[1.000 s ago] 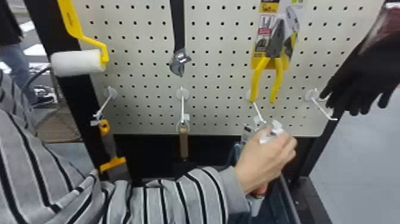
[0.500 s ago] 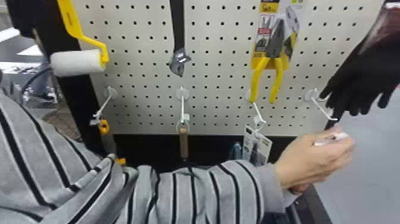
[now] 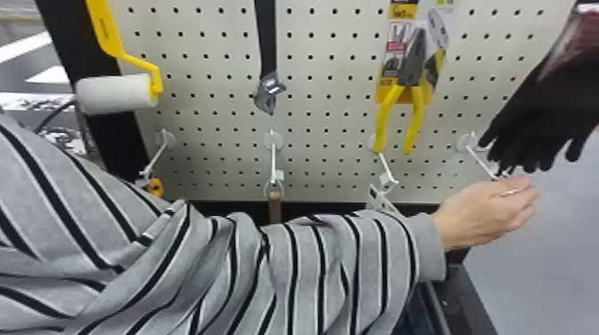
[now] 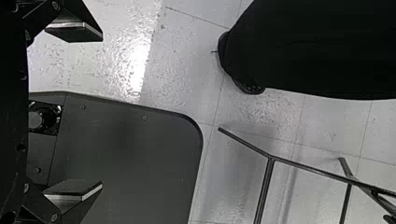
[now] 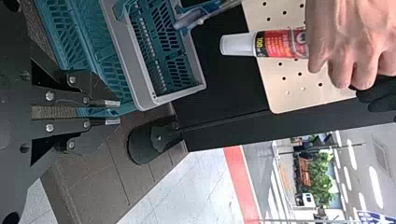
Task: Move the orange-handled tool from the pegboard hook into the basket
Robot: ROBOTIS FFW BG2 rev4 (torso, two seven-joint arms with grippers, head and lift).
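In the foreground, the robot's left gripper [image 4: 102, 111] hung above the floor [image 4: 182, 56], fingers spread. Near the basket [image 5: 123, 60], the right gripper's [image 5: 112, 112] fingers stood almost together, pinching nothing. Beyond, on the pegboard's [image 3: 209, 107] leftmost hook [image 3: 154, 159], hung the orange-handled tool [image 3: 155, 188], mostly hidden, its orange end visible. I judged it light and stiff, perhaps slippery: best pinched squarely on the handle, just below the hook, where it might otherwise swing.
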